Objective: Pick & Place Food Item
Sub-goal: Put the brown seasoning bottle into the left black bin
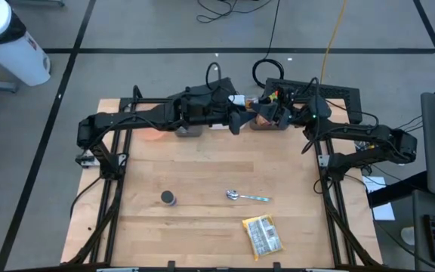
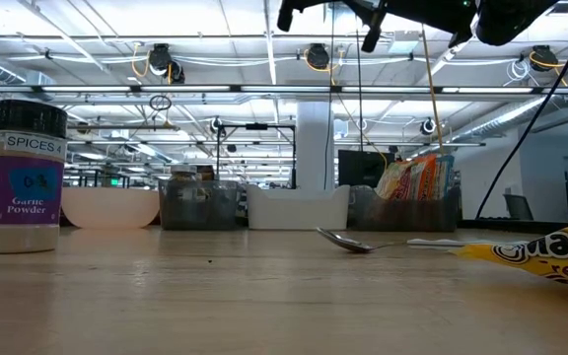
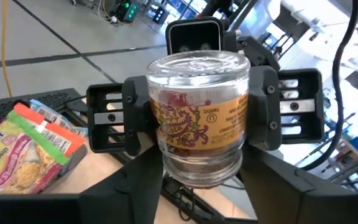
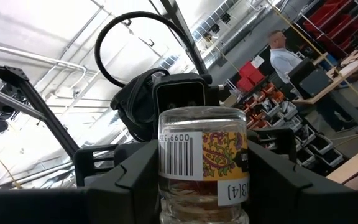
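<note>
above the table's far edge (image 1: 202, 142), glass jar (image 3: 197, 118) pinched between both grippers' fingers (image 3: 263, 109), storage bins below

overhead and table-level views share the spoon (image 1: 234, 196); wrist cameras face each other.

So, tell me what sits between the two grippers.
A labelled glass jar, gripped from opposite sides by the left gripper and the right gripper above the table's back edge. Both wrist views show it clearly.
</note>
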Controlling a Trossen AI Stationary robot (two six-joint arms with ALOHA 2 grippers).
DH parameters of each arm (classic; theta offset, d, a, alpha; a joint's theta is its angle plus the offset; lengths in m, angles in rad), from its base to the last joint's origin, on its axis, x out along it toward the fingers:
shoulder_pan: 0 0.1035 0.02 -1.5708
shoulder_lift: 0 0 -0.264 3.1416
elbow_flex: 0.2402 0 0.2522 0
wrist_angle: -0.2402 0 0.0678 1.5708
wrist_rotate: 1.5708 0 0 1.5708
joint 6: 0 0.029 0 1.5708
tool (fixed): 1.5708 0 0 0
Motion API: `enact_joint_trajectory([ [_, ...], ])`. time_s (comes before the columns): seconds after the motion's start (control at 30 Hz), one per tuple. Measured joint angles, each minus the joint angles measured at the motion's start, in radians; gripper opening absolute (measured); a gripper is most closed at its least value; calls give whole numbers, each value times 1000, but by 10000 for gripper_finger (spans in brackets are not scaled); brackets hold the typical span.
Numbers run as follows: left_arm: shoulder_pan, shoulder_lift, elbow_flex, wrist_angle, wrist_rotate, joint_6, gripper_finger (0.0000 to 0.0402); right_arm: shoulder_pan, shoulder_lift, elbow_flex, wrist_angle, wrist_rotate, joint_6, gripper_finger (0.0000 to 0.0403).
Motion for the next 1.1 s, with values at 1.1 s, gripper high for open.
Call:
enact_joint_trajectory([
  [1.1, 0, -1, 0, 24, -42, 52, 170, 1, 0, -1, 0, -1, 7, 186],
])
